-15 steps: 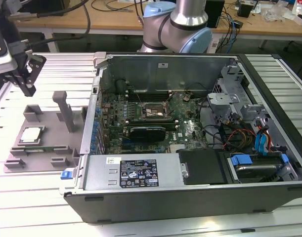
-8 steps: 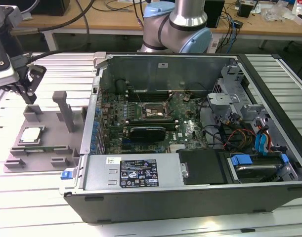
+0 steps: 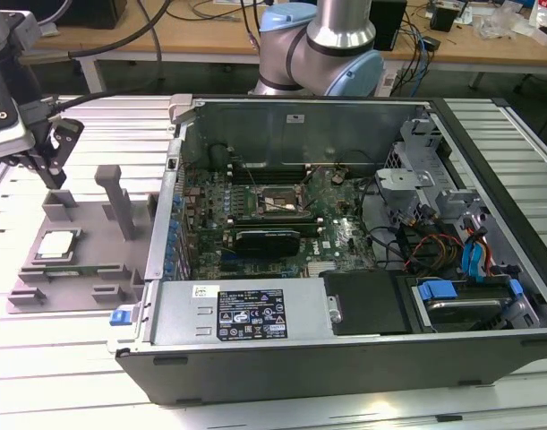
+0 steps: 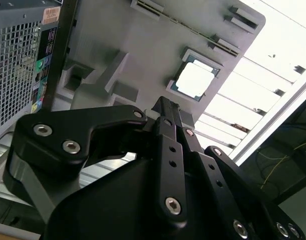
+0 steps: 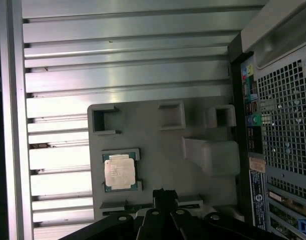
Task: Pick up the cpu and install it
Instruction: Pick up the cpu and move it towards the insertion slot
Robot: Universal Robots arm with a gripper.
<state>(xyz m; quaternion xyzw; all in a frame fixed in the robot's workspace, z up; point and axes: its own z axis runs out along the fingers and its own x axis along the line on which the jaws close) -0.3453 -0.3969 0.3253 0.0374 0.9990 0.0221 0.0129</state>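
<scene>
Exterior view's left is showing the gripper (image 3: 55,177) hovering, fingers pinched together and gripping nothing — the cpu (image 3: 58,244) is lying in a pocket of the grey tray (image 3: 98,249), at six o'clock from the fingertips. At three o'clock from the tray, the open computer case (image 3: 255,315) is lying.

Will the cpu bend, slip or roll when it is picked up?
Probably stiff: the cpu is a flat square chip with a metal top. That shiny top may be slippery. Lying flat in the grey tray, it should not roll.
</scene>
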